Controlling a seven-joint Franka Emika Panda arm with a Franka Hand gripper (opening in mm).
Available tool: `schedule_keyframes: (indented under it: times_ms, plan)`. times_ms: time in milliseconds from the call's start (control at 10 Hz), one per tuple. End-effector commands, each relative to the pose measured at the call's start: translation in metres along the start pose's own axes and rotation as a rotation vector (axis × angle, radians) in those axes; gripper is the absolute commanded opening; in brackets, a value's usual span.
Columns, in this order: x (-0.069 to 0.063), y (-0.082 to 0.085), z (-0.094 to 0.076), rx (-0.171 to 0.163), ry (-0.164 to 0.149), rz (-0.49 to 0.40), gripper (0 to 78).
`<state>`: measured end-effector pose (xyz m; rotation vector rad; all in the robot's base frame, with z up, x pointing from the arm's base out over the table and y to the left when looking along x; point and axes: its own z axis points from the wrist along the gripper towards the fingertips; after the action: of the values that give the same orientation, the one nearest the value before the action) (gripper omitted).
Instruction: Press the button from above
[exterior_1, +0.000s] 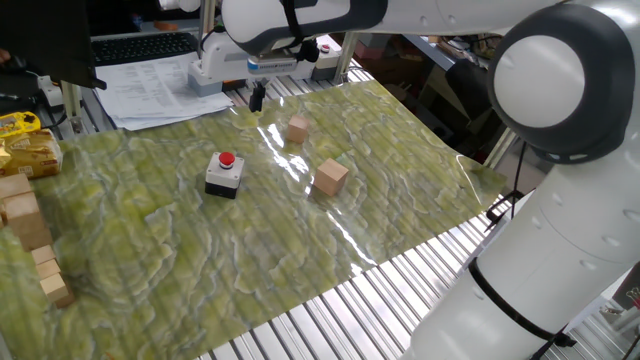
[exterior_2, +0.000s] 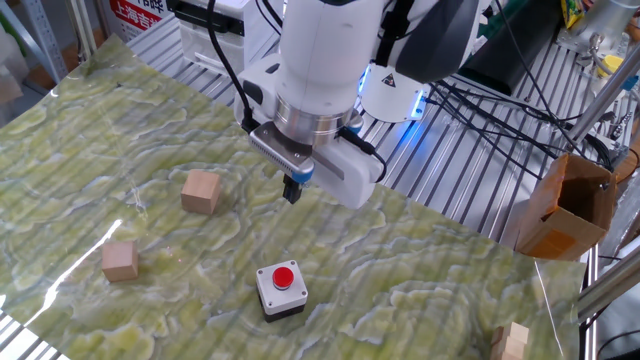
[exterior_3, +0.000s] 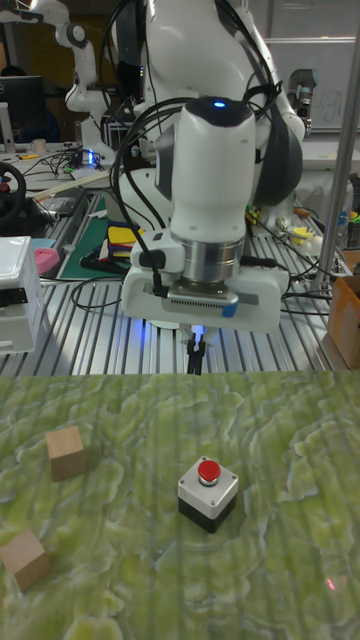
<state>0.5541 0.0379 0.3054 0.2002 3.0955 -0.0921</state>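
button (exterior_2: 285, 276), two cubes nearby, maybe more

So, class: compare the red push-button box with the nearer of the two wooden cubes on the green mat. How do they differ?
The button box has a light grey top, a black base and a round red cap; the wooden cube is plain tan all over. The box is somewhat wider than the cube. Both rest on the mat, untouched.

White glossy arm (exterior_3: 215, 170), rounded joints, dark grey seams. Blue light atop wrist. Silver ribbed collar above white hand (exterior_3: 196, 357); black fingertips, blue tab. Black cables behind.
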Motion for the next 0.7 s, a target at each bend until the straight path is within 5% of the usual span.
schedule_keyframes:
  times_ms: [100, 700]
  plan:
    - [-0.0005, 0.0001, -0.0016, -0.002, -0.007, -0.022, 0.0]
    - [0.0001, 0.0000, -0.0015, 0.004, -0.010, -0.018, 0.0]
